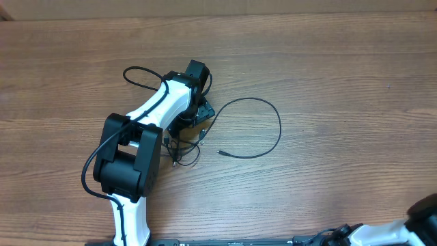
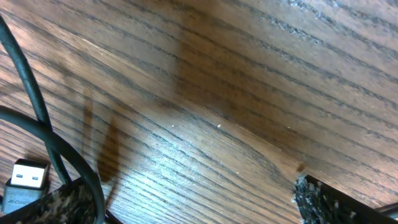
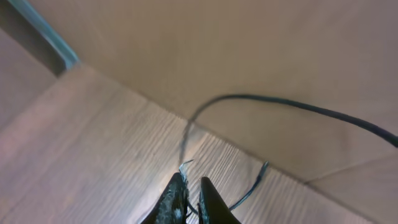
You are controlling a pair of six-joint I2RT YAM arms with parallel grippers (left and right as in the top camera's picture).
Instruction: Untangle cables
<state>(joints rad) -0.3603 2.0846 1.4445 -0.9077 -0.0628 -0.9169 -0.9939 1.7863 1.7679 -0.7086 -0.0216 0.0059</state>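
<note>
Left claw (image 2: 189, 202) spread wide, low on the bench (image 1: 341, 68) at the cables (image 1: 279, 127) tangle, USB plug (image 2: 25, 177) beside one finger, probably lining up a strand. Right claw (image 3: 189, 199) clenched, seemingly holding a cable, well apart, leaving room.

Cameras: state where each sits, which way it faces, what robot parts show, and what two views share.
Overhead: above the table, facing straight down; shows the left arm over the cables and part of the right arm.
Left wrist: low over the wood, facing down at cable strands and a plug; its open fingers show at the bottom corners.
Right wrist: raised, facing along the table toward a beige panel; the shut right gripper shows at the bottom.
Shared: overhead and left wrist both see the cables and tabletop.
</note>
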